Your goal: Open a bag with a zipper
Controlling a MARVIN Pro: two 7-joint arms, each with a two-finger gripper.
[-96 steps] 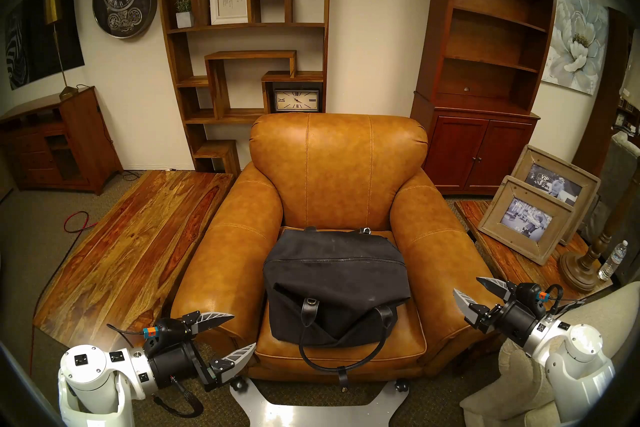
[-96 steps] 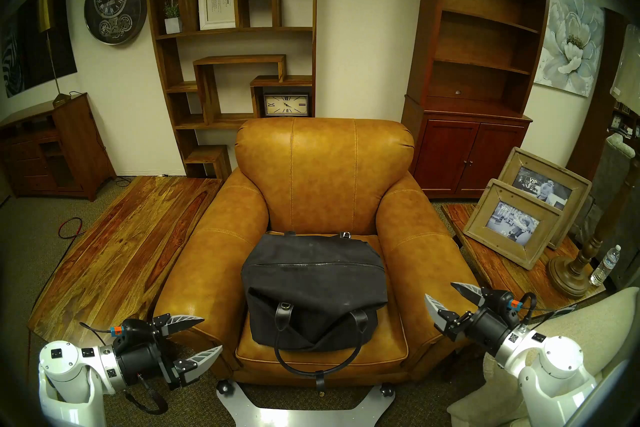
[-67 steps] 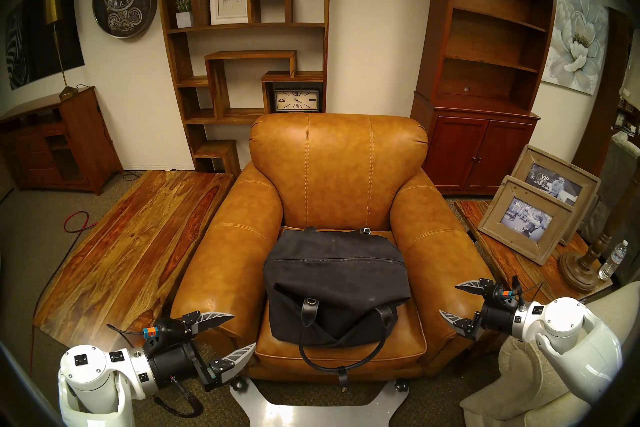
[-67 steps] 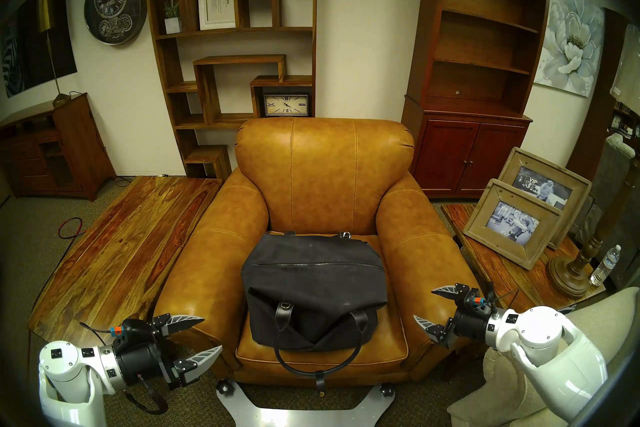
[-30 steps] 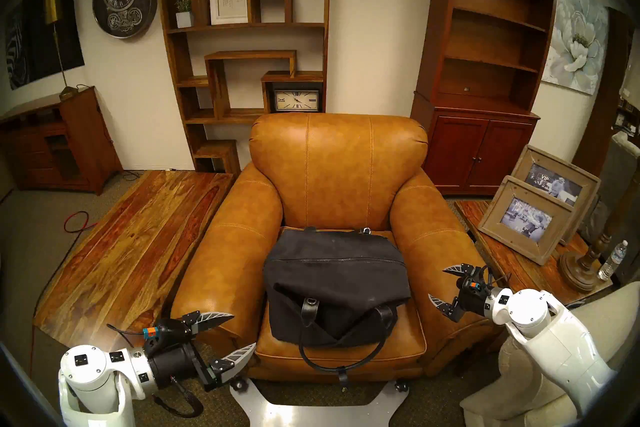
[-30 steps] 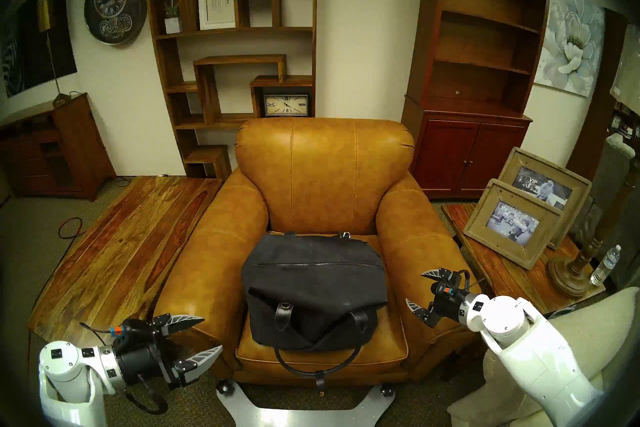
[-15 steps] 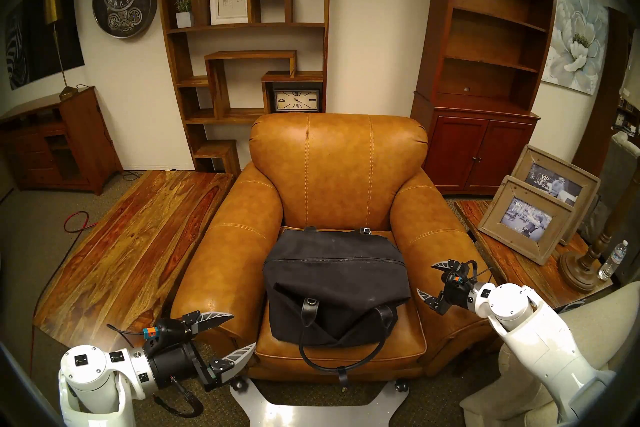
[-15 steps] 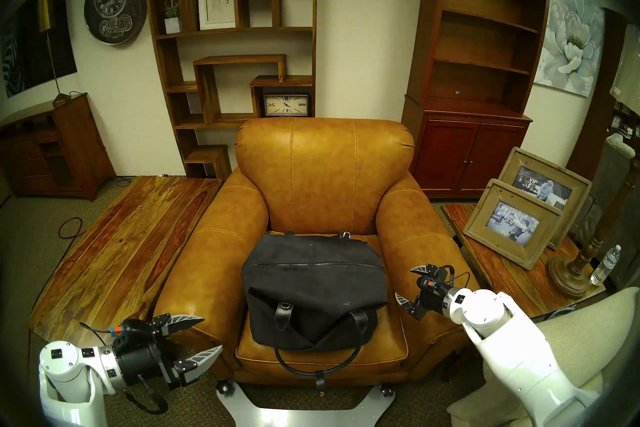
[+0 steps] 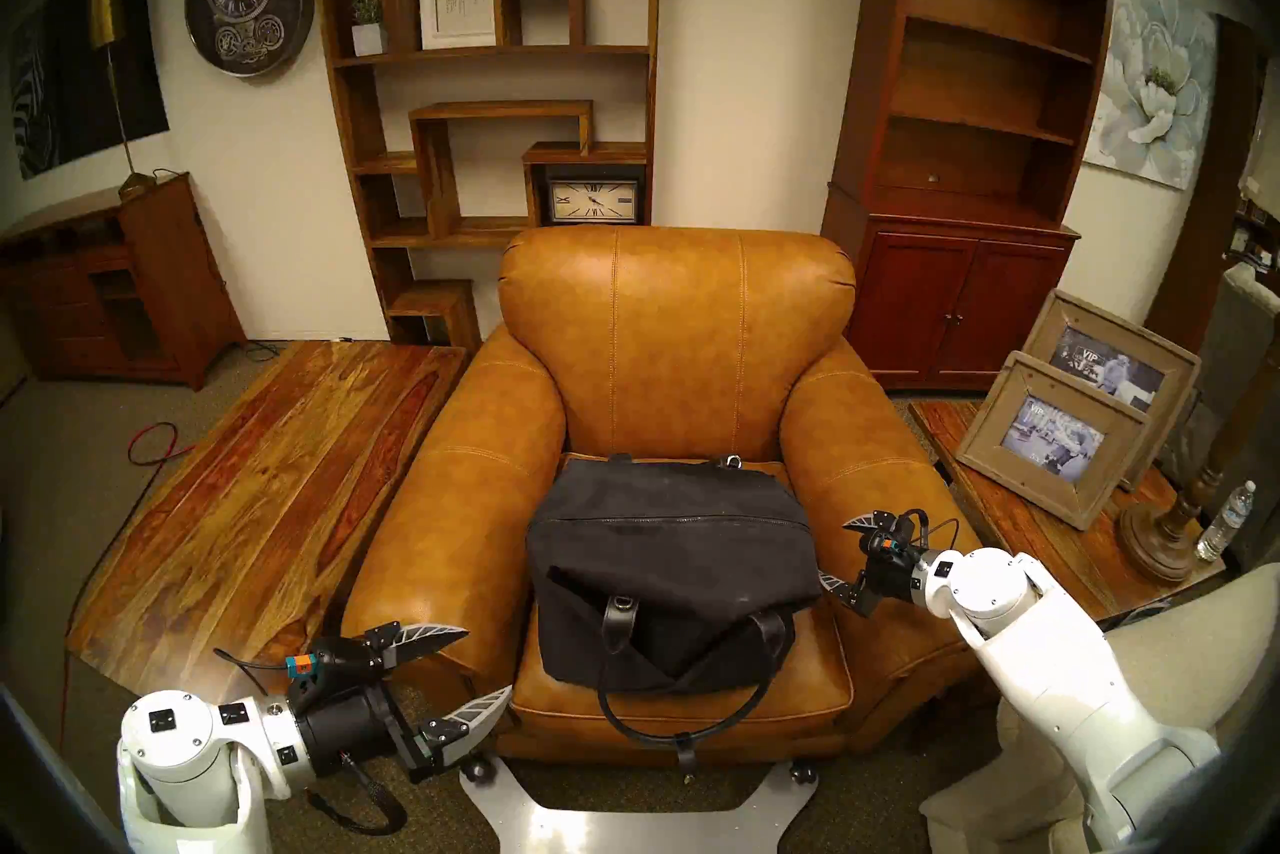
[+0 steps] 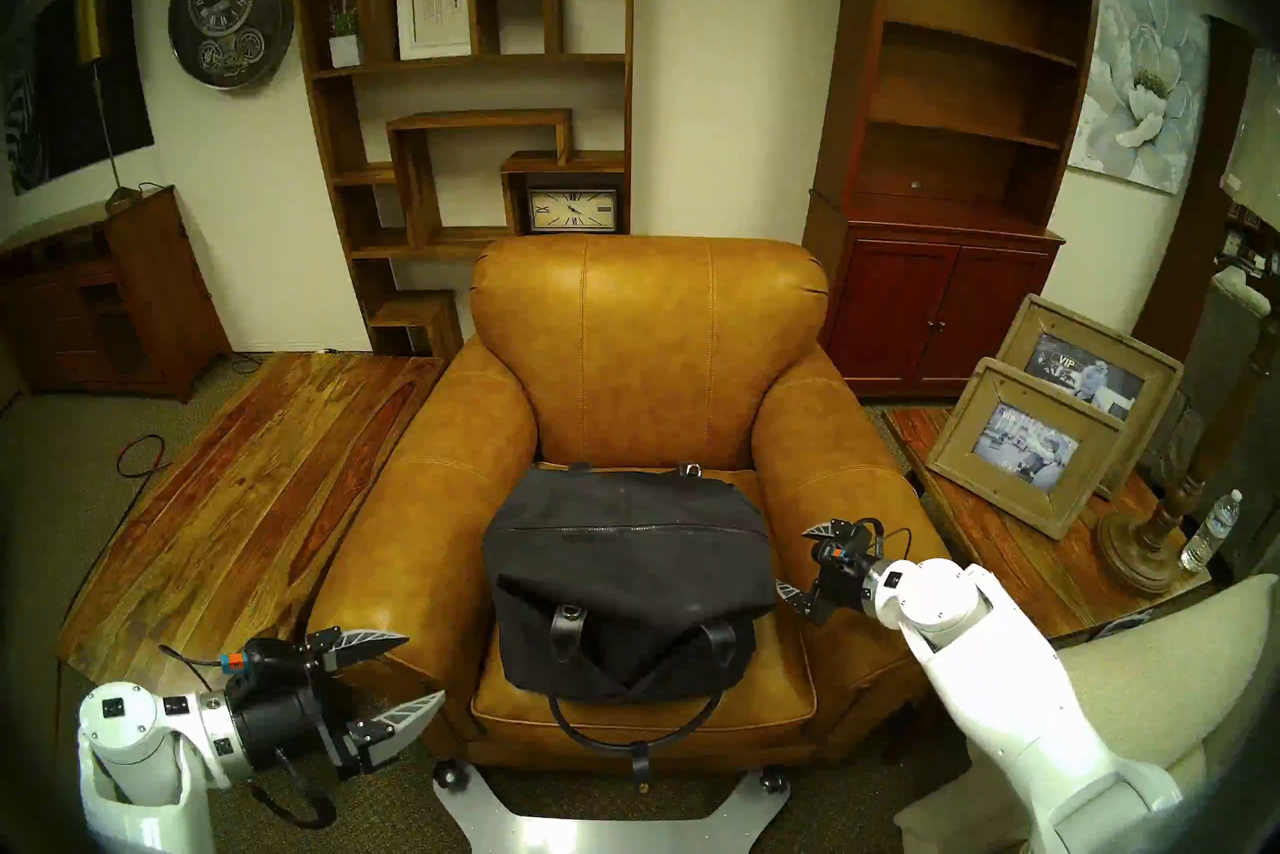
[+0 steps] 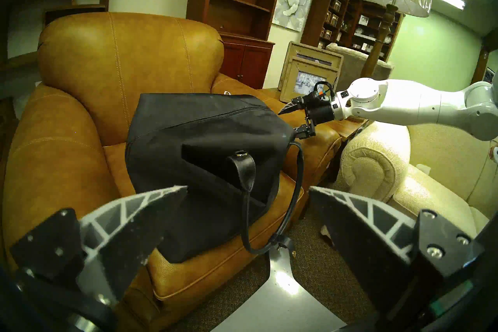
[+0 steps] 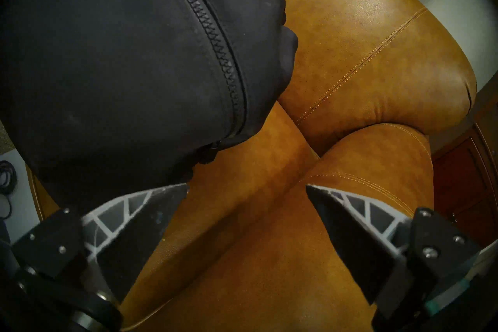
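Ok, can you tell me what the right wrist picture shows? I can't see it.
A black bag with its zipper shut lies on a tan leather armchair. The right hand is open, its two fingers at the bottom corners, one right beside the bag's end.

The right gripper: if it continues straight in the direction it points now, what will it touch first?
Probably the right end of the bag, near the zipper end. The right gripper is open, the armchair arm just below; depth is hard to judge.
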